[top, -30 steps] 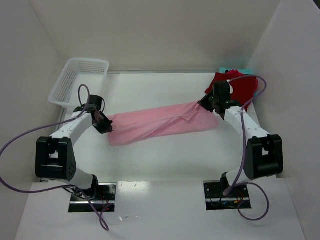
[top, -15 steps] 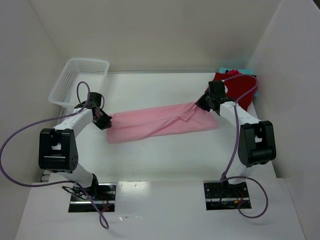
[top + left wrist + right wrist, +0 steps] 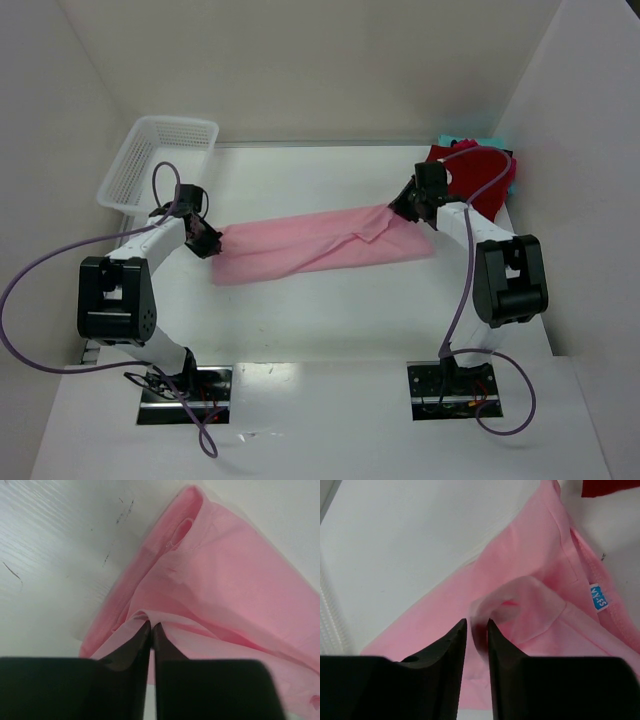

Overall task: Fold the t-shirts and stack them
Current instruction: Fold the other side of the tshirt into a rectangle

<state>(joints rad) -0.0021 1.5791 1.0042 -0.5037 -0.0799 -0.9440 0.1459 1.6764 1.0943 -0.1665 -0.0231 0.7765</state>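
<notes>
A light pink t-shirt [image 3: 320, 243] lies stretched in a long band across the table between both arms. My left gripper [image 3: 210, 243] is at its left end, shut on a pinched fold of the pink cloth [image 3: 225, 580], its jaws [image 3: 151, 625] nearly touching. My right gripper [image 3: 400, 208] is at the shirt's right end by the collar; its jaws [image 3: 477, 622] stand apart, with a blurred loose fold of pink cloth [image 3: 520, 565] in the gap. A dark red folded t-shirt [image 3: 480, 175] lies at the back right, with a teal edge [image 3: 452, 139] behind it.
A white mesh basket [image 3: 150, 160] stands at the back left corner. White walls close in the table on the left, back and right. A blue neck label [image 3: 599, 597] shows on the pink shirt. The dark red shirt's edge [image 3: 610, 486] lies just beyond it.
The right jaws have parted and the pink fold between them has come loose. Both arms carried the shirt slightly back and down; the left gripper still pinches its end.
</notes>
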